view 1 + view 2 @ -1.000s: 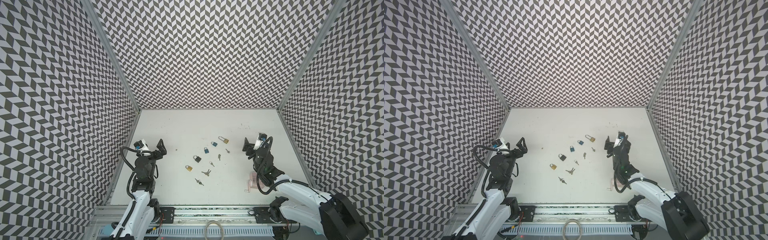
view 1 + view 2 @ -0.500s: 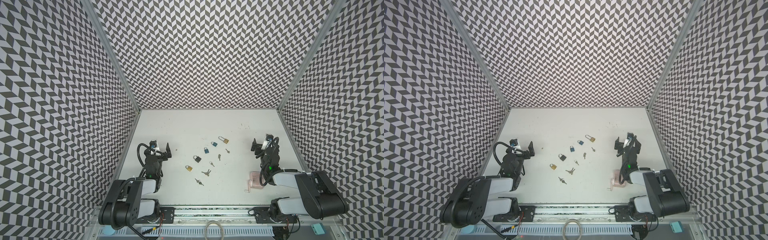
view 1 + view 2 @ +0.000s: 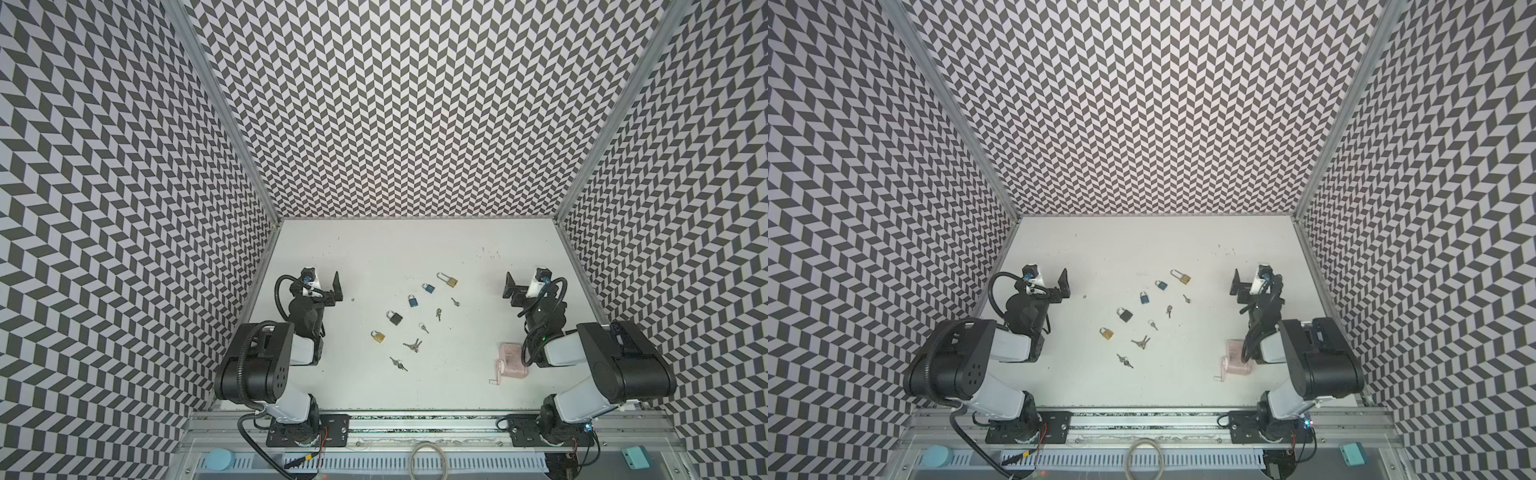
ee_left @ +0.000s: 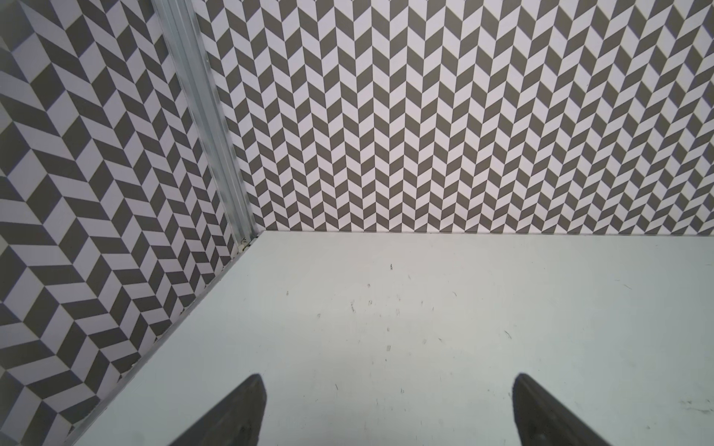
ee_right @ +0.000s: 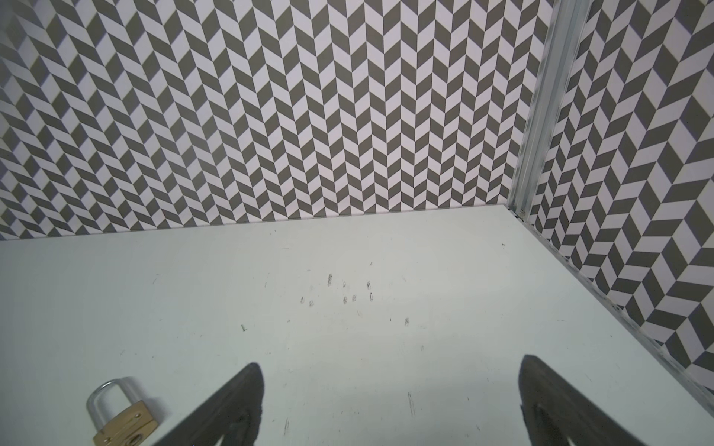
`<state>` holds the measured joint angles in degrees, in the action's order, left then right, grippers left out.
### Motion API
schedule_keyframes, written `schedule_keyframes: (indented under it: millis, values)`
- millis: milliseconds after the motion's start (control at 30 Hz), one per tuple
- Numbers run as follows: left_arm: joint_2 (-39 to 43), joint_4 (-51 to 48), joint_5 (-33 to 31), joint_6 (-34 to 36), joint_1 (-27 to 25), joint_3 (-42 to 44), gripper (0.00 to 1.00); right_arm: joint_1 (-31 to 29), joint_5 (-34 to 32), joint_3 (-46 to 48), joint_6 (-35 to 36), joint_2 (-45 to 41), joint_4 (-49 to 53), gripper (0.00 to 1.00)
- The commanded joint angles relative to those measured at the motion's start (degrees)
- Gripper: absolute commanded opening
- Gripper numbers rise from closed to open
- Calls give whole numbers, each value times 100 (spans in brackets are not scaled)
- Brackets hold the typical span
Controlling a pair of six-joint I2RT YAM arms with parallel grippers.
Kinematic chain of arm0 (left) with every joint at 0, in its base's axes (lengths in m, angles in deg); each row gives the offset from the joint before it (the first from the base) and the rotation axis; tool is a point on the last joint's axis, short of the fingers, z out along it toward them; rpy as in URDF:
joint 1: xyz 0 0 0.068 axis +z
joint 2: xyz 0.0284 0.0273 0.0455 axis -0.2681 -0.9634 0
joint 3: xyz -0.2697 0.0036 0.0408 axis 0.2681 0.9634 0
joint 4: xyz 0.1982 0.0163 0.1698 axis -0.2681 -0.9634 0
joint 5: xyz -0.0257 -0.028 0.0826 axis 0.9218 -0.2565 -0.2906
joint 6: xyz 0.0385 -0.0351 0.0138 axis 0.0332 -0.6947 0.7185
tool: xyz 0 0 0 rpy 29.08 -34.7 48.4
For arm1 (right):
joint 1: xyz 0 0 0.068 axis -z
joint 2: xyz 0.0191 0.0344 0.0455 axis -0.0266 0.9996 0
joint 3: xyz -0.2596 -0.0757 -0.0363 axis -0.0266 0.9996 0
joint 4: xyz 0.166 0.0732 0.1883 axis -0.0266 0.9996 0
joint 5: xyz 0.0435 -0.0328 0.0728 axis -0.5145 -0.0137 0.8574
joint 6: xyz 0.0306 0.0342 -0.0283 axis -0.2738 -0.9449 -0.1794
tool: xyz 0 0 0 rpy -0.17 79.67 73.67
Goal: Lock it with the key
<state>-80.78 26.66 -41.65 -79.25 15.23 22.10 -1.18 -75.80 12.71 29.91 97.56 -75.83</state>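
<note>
Several small padlocks lie mid-table in both top views: a long-shackled brass one (image 3: 449, 280), two blue (image 3: 429, 287) (image 3: 412, 300), one black (image 3: 394, 318) and a second brass one (image 3: 377, 336). Loose keys lie just right of and in front of them, for instance a single key (image 3: 455, 301) and a key pair (image 3: 412, 345). My left gripper (image 3: 318, 289) (image 4: 388, 405) stands open and empty over bare table, left of the locks. Right of them, my right gripper (image 3: 532, 291) (image 5: 390, 401) is open and empty, with the long-shackled brass padlock (image 5: 121, 415) beside its finger.
A pink object (image 3: 512, 360) lies by the right arm's base. Patterned walls close in the table at the left, back and right. Both arms are folded with elbows raised near the front rail (image 3: 415, 417).
Both arms have folded back, their elbows swinging up toward the front rail. The grippers stay at the table's sides, open and empty. The locks and keys have not moved.
</note>
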Motion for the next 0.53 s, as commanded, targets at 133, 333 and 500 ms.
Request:
schedule_keyframes:
  millis: [133,333,500]
  values:
    - [31,22,92,30,23,21,99,35,181,18,2,-14,-426,100]
    - [4,-19,101,30,23,-10,99,33,185,18,-1,-8,-426,100]
    - [61,37,369,39,76,48,99,33,189,9,2,0,-426,100]
